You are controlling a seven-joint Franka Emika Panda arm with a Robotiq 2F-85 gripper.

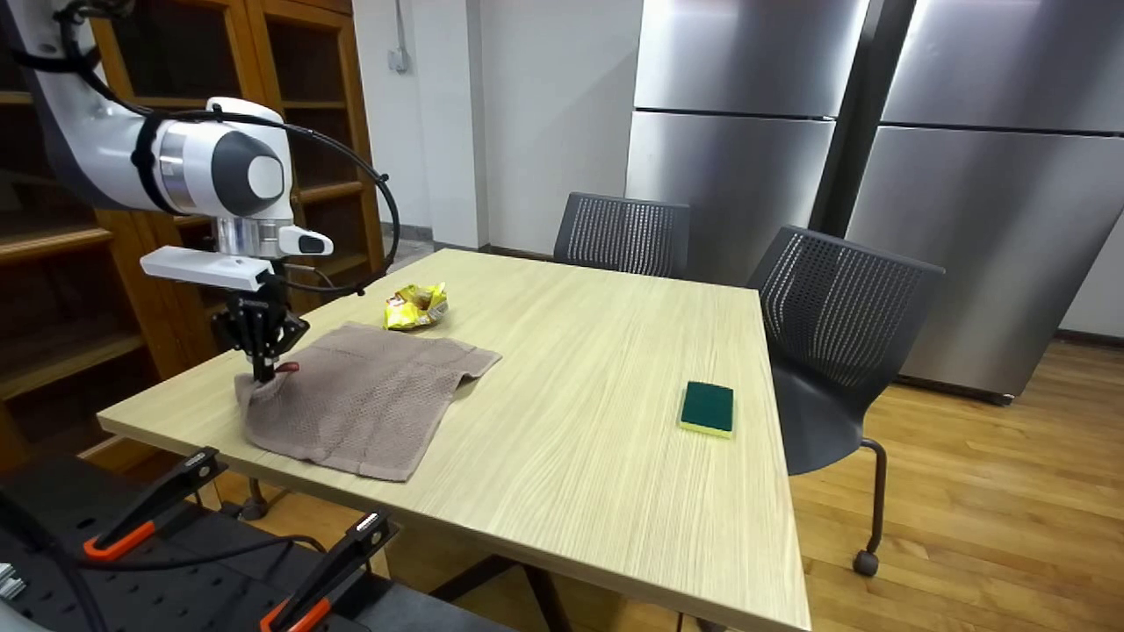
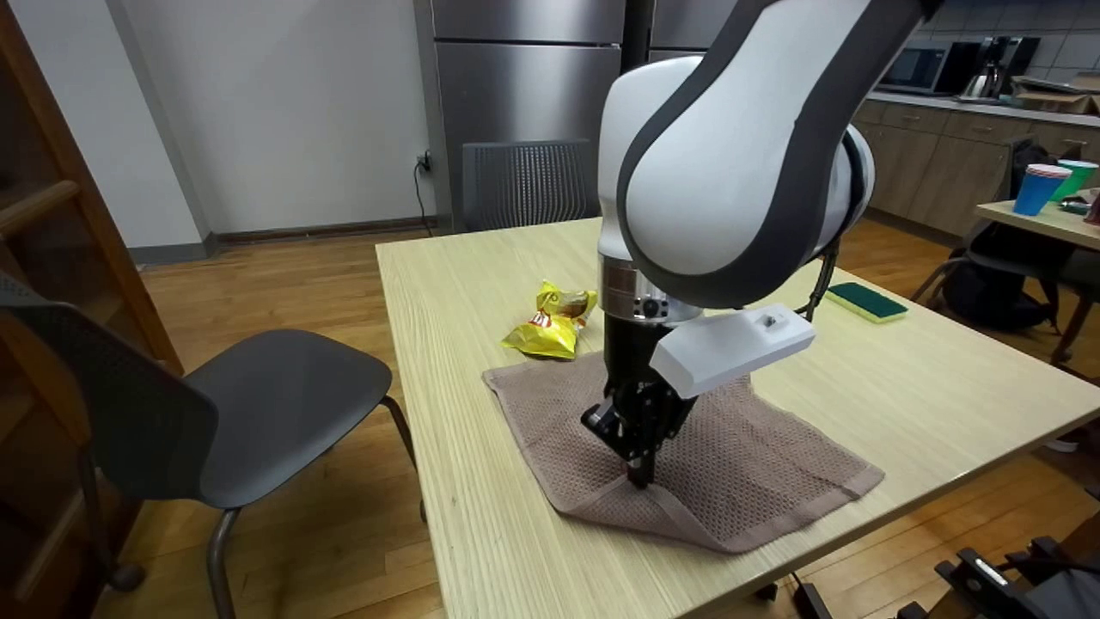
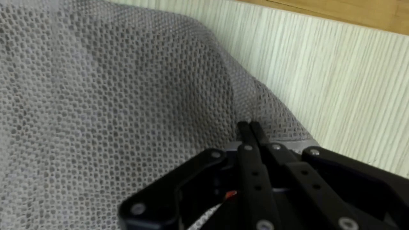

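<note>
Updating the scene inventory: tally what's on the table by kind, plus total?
Towel, edge pinched in the fingers: 1
Crumpled yellow packet: 1
Sponge, green and yellow: 1
Red item close to the fingers, mostly hidden, kind unclear: 1
Total: 4

Rough, matt cloth towel [image 1: 360, 399]
</note>
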